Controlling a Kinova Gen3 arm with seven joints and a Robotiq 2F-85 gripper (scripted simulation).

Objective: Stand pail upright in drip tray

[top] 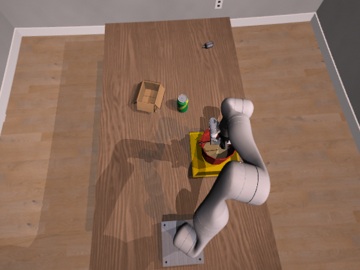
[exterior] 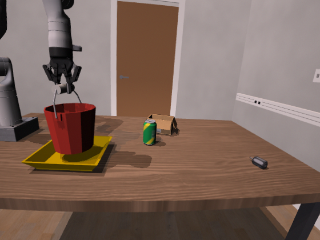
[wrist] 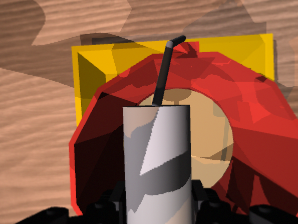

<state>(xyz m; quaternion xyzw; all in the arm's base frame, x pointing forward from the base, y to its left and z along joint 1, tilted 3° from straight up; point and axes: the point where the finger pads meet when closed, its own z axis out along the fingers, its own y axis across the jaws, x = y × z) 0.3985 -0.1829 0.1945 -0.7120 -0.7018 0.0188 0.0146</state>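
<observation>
Red pail (exterior: pixel 71 130) is seen hanging upright from gripper (exterior: pixel 62 86), held by the white grip roller (exterior: pixel 60 89) of its wire handle (exterior: pixel 54 106); fingers are pinched on that roller, approx. mid-span. Pail base is positioned over floor of yellow drip tray (exterior: pixel 40 163), inside the rim. Whether base touches tray floor can't be told – exterior view shows a dark shadow directly under it. In wrist view, roller (wrist: pixel 157 160) fills centre, w/ pail mouth (wrist: pixel 235 100) & tray corner (wrist: pixel 90 65) behind it.

Tray is set on wooden table (exterior: pixel 200 177), nr arm base (top: pixel 167 255). Elsewhere on table: green/yellow can (exterior: pixel 150 132) upright, open cardboard box (exterior: pixel 163 123) just behind it, small grey object (exterior: pixel 259 162) lying well apart toward far end. Brown door (exterior: pixel 146 57) is noted behind
</observation>
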